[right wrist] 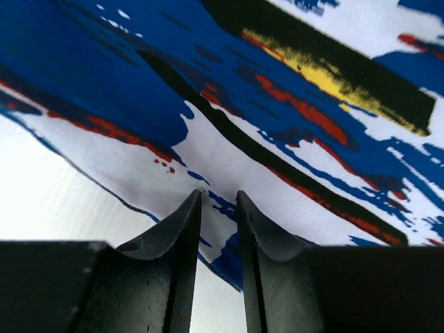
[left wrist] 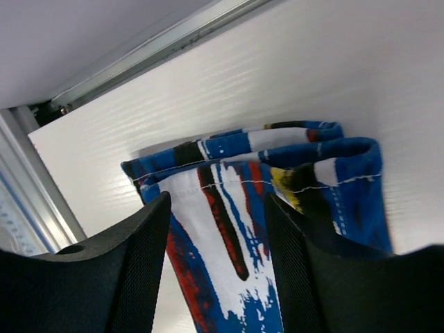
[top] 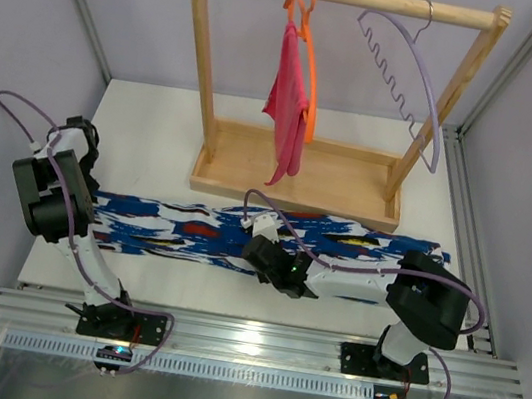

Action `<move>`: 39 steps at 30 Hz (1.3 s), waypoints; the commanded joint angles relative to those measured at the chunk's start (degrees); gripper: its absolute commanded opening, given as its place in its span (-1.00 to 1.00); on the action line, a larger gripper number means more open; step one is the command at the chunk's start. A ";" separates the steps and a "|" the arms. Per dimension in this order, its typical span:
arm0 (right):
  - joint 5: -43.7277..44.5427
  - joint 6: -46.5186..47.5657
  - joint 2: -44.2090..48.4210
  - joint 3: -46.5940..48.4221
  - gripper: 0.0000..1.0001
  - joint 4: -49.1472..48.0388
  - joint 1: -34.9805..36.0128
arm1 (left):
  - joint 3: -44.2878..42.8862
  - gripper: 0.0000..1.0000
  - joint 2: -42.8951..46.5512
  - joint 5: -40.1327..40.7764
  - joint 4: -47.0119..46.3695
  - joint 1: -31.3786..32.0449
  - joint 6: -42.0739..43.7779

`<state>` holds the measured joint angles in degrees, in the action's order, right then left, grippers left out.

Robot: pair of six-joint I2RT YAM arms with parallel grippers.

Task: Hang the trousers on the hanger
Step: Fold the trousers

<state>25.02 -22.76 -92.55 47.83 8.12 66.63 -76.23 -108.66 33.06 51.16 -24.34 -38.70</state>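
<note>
The trousers (top: 191, 228), printed blue, white, red and black, lie flat in a long strip across the table in front of the rack. The lilac hanger (top: 407, 75) hangs bare by its silver hook at the right end of the rack's rail. My left gripper (left wrist: 216, 196) is partly open, its fingers straddling the folded left end of the trousers (left wrist: 236, 208). My right gripper (right wrist: 218, 194) is over the middle of the strip (right wrist: 277, 111), near its front edge. Its fingers stand a narrow gap apart, with flat cloth showing between them. It also shows in the top view (top: 259, 231).
A wooden rack (top: 299, 180) with a tray base stands behind the trousers. An orange hanger with pink cloth (top: 291, 102) hangs at the middle of its rail. Metal rails run along the table's left (left wrist: 139, 55), right and near edges.
</note>
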 commanded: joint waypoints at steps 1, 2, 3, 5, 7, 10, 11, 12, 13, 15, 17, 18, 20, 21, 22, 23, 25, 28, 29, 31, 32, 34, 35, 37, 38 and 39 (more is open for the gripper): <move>1.97 -5.97 -2.37 -1.51 -0.40 -3.37 -0.18 | 1.87 0.13 2.04 4.56 1.84 -0.36 -2.26; 1.71 -6.15 -2.63 -1.69 -0.40 -3.72 -0.19 | 3.18 0.13 3.70 3.69 1.06 -0.27 -2.17; 1.70 -6.24 -2.81 -1.78 -0.40 -3.81 -0.10 | 3.88 0.13 5.37 3.07 0.62 -0.36 -2.26; 1.35 -6.33 -2.46 -2.22 -0.40 -4.51 -0.18 | 6.16 0.14 11.17 2.80 -0.44 -0.18 -2.08; 1.18 -6.24 -1.84 -2.22 -0.40 -5.13 -0.10 | 8.63 0.17 16.08 3.24 -1.23 -0.18 -1.47; -0.14 -6.07 -2.01 -1.78 -0.40 -5.92 -0.10 | 13.64 0.22 19.01 2.54 -2.20 -1.94 -1.73; -0.66 -6.06 -2.10 -1.69 -0.40 -6.01 -0.18 | 15.04 0.22 19.80 1.93 -2.64 -2.55 -2.08; -0.84 -6.06 -2.10 -1.34 -0.40 -6.01 -0.10 | 17.06 0.22 19.98 0.70 -3.16 -3.34 -2.52; -1.02 -5.98 -2.02 -1.25 -0.40 -5.92 -0.10 | 18.47 0.22 20.15 0.17 -3.95 -3.52 -2.44; -1.20 -5.80 -1.14 -1.16 -0.40 -5.92 -0.18 | 21.89 0.23 20.51 -0.97 -6.58 -4.40 -2.26; -1.11 -5.54 -0.35 -1.25 -0.40 -5.83 -0.10 | 23.66 0.22 20.60 -2.64 -9.13 -5.36 -1.65; -1.02 -5.54 0.52 -1.34 -0.40 -5.83 -0.10 | 24.10 0.22 20.07 -3.26 -10.36 -6.67 -1.73; -0.93 -5.36 0.97 -1.25 -0.40 -5.48 -0.18 | 24.02 0.19 19.02 -5.54 -10.90 -8.00 -1.20; -1.02 -5.27 1.23 -1.25 -0.40 -5.48 -0.10 | 23.41 0.17 17.45 -5.46 -10.55 -8.53 -1.29; -1.02 -5.45 1.32 -1.34 -0.40 -5.31 -0.18 | 22.10 0.13 16.82 -5.81 -10.55 -8.62 -0.51; -1.11 -5.36 1.32 -1.34 -0.40 -5.31 -0.10 | 21.48 0.08 16.21 -5.81 -10.46 -8.62 -0.07; -1.02 -5.54 1.24 -1.69 -0.40 -5.48 -0.10 | 19.98 0.06 15.50 -5.81 -10.03 -8.62 0.55; -1.20 -5.62 0.71 -1.78 -0.39 -5.83 -0.18 | 19.97 0.06 17.33 -6.42 -11.16 -8.71 0.73; -1.20 -5.62 0.36 -1.52 -0.40 -5.75 -0.19 | 20.41 0.07 17.95 -7.30 -11.60 -8.62 0.82; -1.55 -5.54 -0.26 -0.99 -0.40 -5.75 -0.19 | 20.85 0.07 20.05 -8.18 -13.00 -8.62 0.55; -1.72 -5.54 -0.43 -0.73 -0.39 -5.75 -0.10 | 21.55 0.08 20.59 -9.66 -13.53 -8.62 0.55; -2.07 -5.45 -0.70 -0.46 -0.39 -5.75 -0.19 | 21.12 0.09 20.77 -10.20 -13.19 -8.53 0.03; -2.34 -5.45 -0.70 -0.37 -0.39 -5.66 -0.10 | 20.60 0.09 20.42 -10.38 -11.71 -8.53 -0.32; -2.43 -5.45 -0.96 -0.02 -0.40 -5.48 -0.10 | 19.01 0.08 20.07 -10.74 -10.56 -8.53 -0.59; -2.51 -5.45 -1.05 0.15 -0.39 -5.40 -0.10 | 18.92 0.08 20.33 -10.65 -10.38 -8.53 -0.59; -2.69 -5.45 -1.05 0.33 -0.39 -5.31 -0.10 | 19.10 0.09 20.68 -10.21 -10.20 -8.62 -0.59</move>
<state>23.16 -27.18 -93.47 46.59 4.93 66.35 -55.09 -89.69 23.33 41.34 -32.75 -38.59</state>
